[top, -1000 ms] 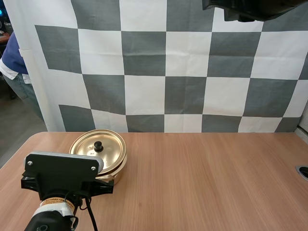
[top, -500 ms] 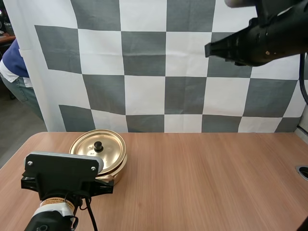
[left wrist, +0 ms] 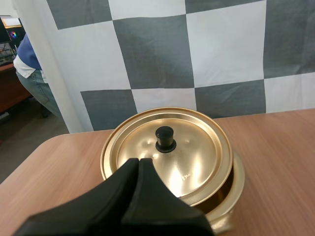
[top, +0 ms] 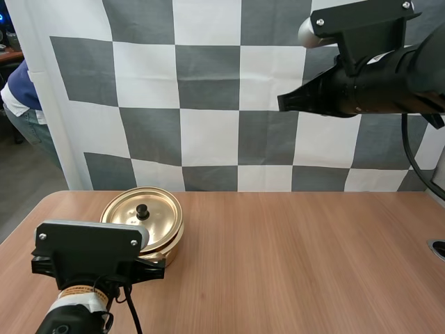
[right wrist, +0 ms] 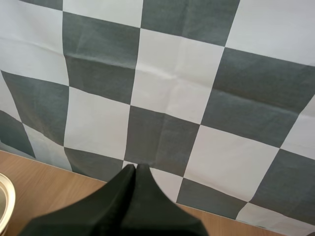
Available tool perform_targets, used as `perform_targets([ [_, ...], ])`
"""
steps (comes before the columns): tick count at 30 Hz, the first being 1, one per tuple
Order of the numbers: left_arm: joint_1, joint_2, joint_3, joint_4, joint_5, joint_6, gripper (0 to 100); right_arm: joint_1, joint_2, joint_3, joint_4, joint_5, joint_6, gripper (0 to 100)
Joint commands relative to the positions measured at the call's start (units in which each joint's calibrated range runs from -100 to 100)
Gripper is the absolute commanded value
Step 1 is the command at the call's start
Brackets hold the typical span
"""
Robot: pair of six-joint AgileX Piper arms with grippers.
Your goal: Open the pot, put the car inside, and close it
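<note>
**Pot and lid.** A gold pot stands at the far left of the table. Its lid is on, with a small black knob upright at the centre. From my left wrist view the lid looks seated slightly off-centre, leaving a sliver of the pot's mouth open on the right. The opening step is not yet done.

**Contents.** The lid hides the interior, so I cannot tell whether anything lies inside.

**Pincers.** My left gripper is just on the near side of the pot. Its fingers are pressed together into one dark wedge, its tip is level with the lid's near rim, and it holds nothing. My right gripper is high above the right half of the table and well apart from the pot. It is likewise pressed together and empty, and it points left.

**Hazards, as I judge them.**
- If I advance the left wedge without spreading it, it will strike the lid or the knob. That would shove the pot toward the far edge rather than grip anything.
- The knob is small and round, and the lid is polished. A shallow or off-centre pinch may slip, and the lid would then drop back onto the pot or fall to the table.
- Because the lid already sits askew, a lift that is not straight up may catch the rim and drag the pot along.
- If my right arm comes down toward the pot while the left is working there, the two arms may collide.
</note>
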Motion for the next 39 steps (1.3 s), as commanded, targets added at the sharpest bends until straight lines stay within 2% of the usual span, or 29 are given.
perform_targets([
  [1,0.02,0.0,0.0,-7.5,0.5,-0.1,0,1.0,0.0,0.0,-1.8,-0.2,1.7,0],
  [4,0.02,0.0,0.0,-10.9,2.9,-0.1,0,2.9,0.0,0.0,-5.6,-1.2,5.1,0],
  [9,0.02,0.0,0.0,-10.9,2.9,-0.1,0,5.8,-2.4,0.0,-11.3,-1.2,10.6,0],
  [14,0.02,0.0,0.0,-10.9,2.5,0.1,0,6.8,-7.1,1.0,-13.4,-1.0,11.4,0],
  [18,0.02,0.0,0.0,-10.9,1.8,0.1,0,6.8,-11.5,5.2,-17.8,-1.2,15.1,0],
  [24,0.02,0.0,0.0,-10.9,1.8,0.1,0,6.8,-17.3,16.9,-22.0,-6.0,18.5,0],
  [30,0.02,0.0,0.0,-10.9,1.8,0.1,0,6.7,-24.1,26.1,-21.8,-8.8,20.4,0],
  [39,0.02,0.0,0.0,-10.9,1.8,0.1,0,4.9,-33.4,31.7,-21.2,-7.6,22.5,0],
])
